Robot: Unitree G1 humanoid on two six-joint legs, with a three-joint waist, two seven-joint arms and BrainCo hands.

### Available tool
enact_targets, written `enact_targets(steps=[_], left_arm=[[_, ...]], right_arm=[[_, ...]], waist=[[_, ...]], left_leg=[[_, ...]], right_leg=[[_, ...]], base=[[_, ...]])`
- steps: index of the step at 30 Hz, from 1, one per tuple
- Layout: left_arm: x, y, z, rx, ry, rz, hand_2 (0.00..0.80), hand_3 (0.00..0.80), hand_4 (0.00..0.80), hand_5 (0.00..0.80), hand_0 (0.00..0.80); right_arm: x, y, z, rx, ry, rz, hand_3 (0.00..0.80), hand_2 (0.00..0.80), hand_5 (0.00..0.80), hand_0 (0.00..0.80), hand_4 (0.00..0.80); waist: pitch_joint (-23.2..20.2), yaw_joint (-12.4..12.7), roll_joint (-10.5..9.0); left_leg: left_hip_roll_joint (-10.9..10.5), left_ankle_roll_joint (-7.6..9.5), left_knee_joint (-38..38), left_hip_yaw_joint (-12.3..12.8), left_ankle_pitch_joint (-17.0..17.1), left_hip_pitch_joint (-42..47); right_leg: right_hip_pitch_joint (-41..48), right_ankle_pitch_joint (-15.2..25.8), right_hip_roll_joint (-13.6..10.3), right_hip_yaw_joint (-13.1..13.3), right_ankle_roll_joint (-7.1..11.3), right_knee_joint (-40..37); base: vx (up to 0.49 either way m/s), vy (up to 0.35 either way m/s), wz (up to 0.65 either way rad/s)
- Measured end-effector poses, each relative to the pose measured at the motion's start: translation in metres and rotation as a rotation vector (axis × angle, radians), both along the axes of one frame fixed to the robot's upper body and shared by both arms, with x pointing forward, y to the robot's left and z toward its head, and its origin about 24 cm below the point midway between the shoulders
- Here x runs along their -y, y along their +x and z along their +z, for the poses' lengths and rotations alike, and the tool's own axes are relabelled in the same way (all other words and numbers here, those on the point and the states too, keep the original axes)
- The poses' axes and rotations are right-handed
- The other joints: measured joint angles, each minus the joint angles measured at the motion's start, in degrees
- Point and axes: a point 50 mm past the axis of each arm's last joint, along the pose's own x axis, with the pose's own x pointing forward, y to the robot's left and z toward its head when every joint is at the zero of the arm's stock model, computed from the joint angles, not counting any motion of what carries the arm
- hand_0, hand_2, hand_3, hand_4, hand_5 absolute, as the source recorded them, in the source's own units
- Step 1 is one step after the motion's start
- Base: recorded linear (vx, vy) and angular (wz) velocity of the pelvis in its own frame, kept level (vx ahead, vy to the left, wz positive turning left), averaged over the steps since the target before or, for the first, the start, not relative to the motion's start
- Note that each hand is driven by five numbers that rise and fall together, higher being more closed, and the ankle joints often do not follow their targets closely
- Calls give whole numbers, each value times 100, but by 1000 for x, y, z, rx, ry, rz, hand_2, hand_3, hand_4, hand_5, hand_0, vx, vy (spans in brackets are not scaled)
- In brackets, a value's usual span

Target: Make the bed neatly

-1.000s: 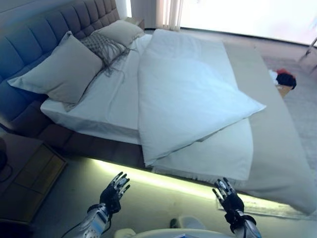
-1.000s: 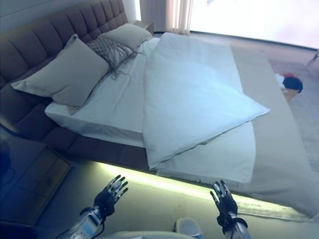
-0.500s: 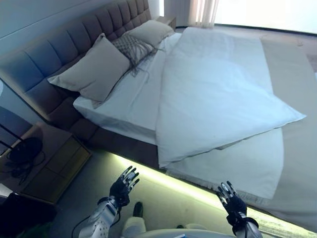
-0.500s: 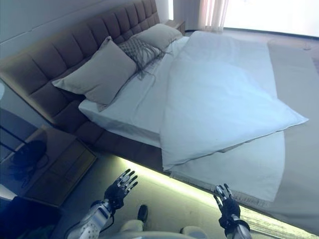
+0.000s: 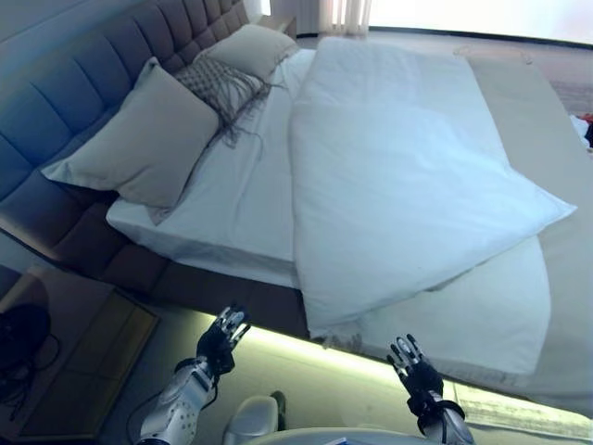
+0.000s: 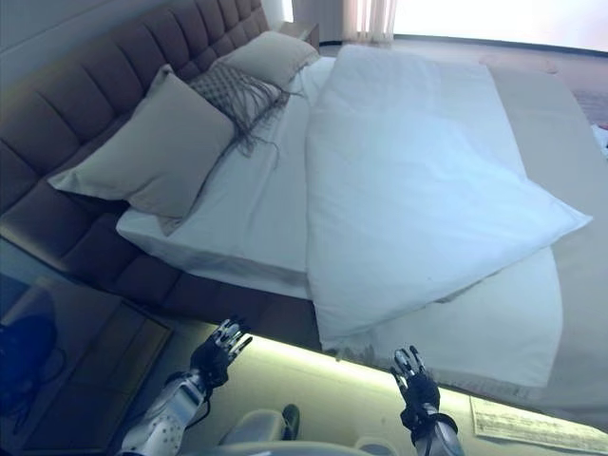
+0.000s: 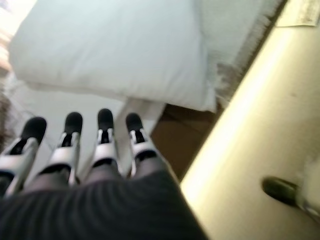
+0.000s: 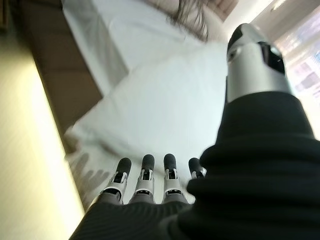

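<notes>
A white duvet point(image 5: 408, 176) lies folded and askew across the bed, one corner sticking out to the right and its near corner hanging over the bed's near edge point(image 7: 125, 55). A beige blanket point(image 5: 556, 269) lies under it on the right. Two beige pillows point(image 5: 139, 139) point(image 5: 250, 46) and a patterned cushion point(image 5: 218, 85) lean on the tufted headboard point(image 5: 56, 102). My left hand point(image 5: 222, 338) is open below the bed's near edge, left of the duvet corner. My right hand point(image 5: 412, 366) is open, just below the fringed edge of the bedding point(image 8: 90, 155). Both hands hold nothing.
A wooden nightstand point(image 5: 65, 371) with a dark object on it stands at the lower left. A lit strip point(image 5: 278, 338) runs under the bed frame. A patterned rug lies on the floor at the lower right.
The camera view has shifted, bringing the bed closer. Both hands stay open and have come nearer to the bed's near edge.
</notes>
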Motion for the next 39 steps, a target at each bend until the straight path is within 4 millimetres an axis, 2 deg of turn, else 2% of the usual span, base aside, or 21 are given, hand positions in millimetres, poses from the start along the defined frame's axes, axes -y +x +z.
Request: enact_targets(steps=[2,4,7,9,11,12,13,17,20,25,31,34,39], left_arm=[[-2,-3,-3,-19,8,1,0,0,0,0,0],[-9,-3,-2,-19,34,7,0,0,0,0,0],[-16,-3,-1,-26,61,15,0,0,0,0,0],[-16,-5,-3,-37,62,23,0,0,0,0,0],[-17,-9,-4,-45,59,31,0,0,0,0,0],[-21,-11,-4,-50,66,41,0,0,0,0,0],[-24,-16,-8,-70,62,61,0,0,0,0,0],[-22,-30,-16,-118,45,75,0,0,0,0,0],[-21,-29,-16,-111,38,70,0,0,0,0,0],[-24,-28,-15,-97,24,105,0,0,0,0,0],[-28,-28,-16,-99,28,110,0,0,0,0,0],[-32,-29,-15,-100,34,122,0,0,0,0,0],[-31,-35,-19,-122,28,128,0,0,0,0,0]], right_arm=[[-4,3,1,10,-4,2,0,0,0,0,0],[-7,5,2,13,-8,17,0,0,0,0,0],[-5,5,2,15,-20,15,0,0,0,0,0],[-4,0,-1,-6,-21,11,0,0,0,0,0],[-2,-5,-6,-32,-24,5,0,0,0,0,0],[-3,-7,-7,-36,-18,4,0,0,0,0,0],[-2,-7,-9,-44,-21,3,0,0,0,0,0],[10,4,-3,-12,-50,-19,0,0,0,0,0],[12,9,-1,-7,-64,-22,0,0,0,0,0],[15,1,-8,-53,-72,-33,0,0,0,0,0],[17,-4,-13,-107,-67,-1,0,0,0,0,0],[15,-2,-14,-123,-59,31,0,0,0,0,0],[20,1,-17,-140,-81,41,0,0,0,0,0]], waist=[[-87,-5,76],[-196,0,51],[-190,-83,92],[-222,-190,36],[-266,-197,-78],[-325,-185,-222],[-363,-172,-283],[-474,-153,-34],[-477,-160,-12],[-492,-172,-24],[-473,-179,-41],[-387,-152,-46],[-252,-125,-1]], left_leg=[[16,84,-163,30,-15,172],[27,152,-339,25,54,231],[126,200,-613,14,80,396],[130,158,-692,-31,110,490],[117,62,-757,-49,39,598],[45,-4,-751,-83,9,615],[71,-80,-745,-143,-24,689],[459,-321,-777,-140,-62,704],[589,-413,-875,-85,-24,782],[624,-424,-970,-65,-16,785],[713,-488,-908,-230,-33,780],[863,-589,-737,-275,-100,762],[958,-582,-98,-307,-113,327]], right_leg=[[-142,349,-62,-63,-68,340],[-358,319,-127,-240,-96,456],[-556,176,-118,-415,-86,-377],[-541,296,-157,-427,53,-1154],[-516,685,-204,-421,107,-1827],[-487,1001,-250,-425,63,-2078],[-422,1072,-236,-390,242,-2207],[-287,1110,173,-471,55,-2537],[-249,1194,293,-476,-13,-2666],[-167,1242,278,-488,2,-2822],[9,1227,379,-587,-15,-2981],[69,1157,546,-621,-137,-2988],[24,1113,663,-685,-315,-2851]], base=[[272,59,-9],[219,-31,-8],[187,-90,-5],[186,-86,14],[153,-76,9],[166,-106,12],[188,-134,8],[142,-137,-5],[124,-205,-10],[134,-278,-1],[106,-359,14],[82,-234,6],[58,-5,16]])
